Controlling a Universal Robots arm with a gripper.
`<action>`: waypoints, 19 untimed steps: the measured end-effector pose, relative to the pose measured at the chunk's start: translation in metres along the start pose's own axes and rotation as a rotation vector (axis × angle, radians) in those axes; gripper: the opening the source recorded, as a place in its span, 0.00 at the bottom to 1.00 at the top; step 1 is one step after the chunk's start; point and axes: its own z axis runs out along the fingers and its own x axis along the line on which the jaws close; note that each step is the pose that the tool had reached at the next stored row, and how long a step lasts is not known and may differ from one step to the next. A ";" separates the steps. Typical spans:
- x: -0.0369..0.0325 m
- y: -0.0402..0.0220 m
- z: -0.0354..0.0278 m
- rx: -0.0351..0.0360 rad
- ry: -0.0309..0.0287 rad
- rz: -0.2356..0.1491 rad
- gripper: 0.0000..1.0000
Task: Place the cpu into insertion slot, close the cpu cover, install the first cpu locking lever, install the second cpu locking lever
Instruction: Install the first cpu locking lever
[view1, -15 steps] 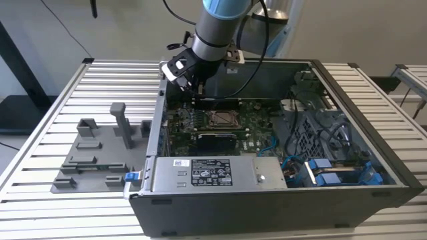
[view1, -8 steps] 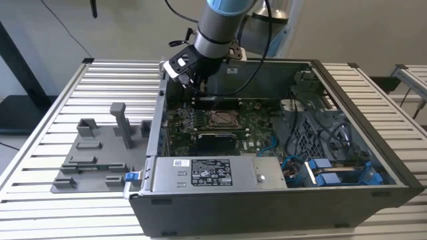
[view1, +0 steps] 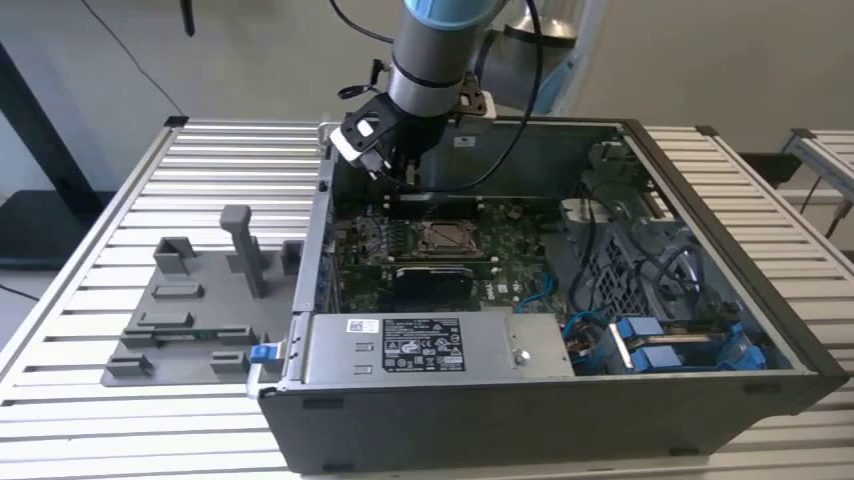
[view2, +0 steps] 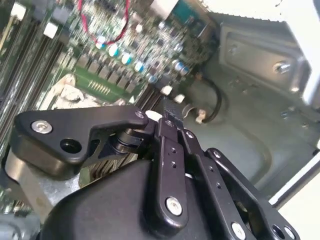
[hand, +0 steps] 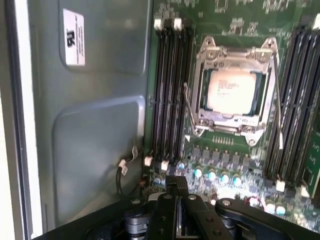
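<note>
The cpu (hand: 232, 90), a silver-grey square chip, lies in the insertion slot (view1: 443, 237) on the green motherboard. The silvery cpu cover (hand: 235, 119) lies flat around it as a frame. A thin wire locking lever runs along each side of the socket, one (hand: 188, 107) on the memory-slot side and the other (hand: 277, 100) opposite; I cannot tell whether they are latched. My gripper (view1: 400, 180) hangs inside the case above the board's rear edge, short of the socket. Its black fingers (hand: 176, 184) are shut with nothing between them, and the gripper (view2: 170, 110) looks the same in the second wrist view.
The open grey computer case (view1: 561, 420) rests on a slatted white table (view1: 160, 170). A black rectangular block (view1: 430, 288) and a labelled power-supply box (view1: 414, 345) lie in front of the socket. Blue-tabbed drive bays and cables (view1: 654, 300) fill the exterior view's right. A grey fixture (view1: 200, 300) stands outside on the left.
</note>
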 end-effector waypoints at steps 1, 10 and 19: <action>-0.0004 0.0008 -0.0002 -0.0031 -0.0009 -0.002 0.11; -0.0012 0.0030 -0.0007 -0.0077 -0.0021 -0.009 0.11; -0.0018 0.0035 -0.0009 0.0190 -0.0098 -0.104 0.11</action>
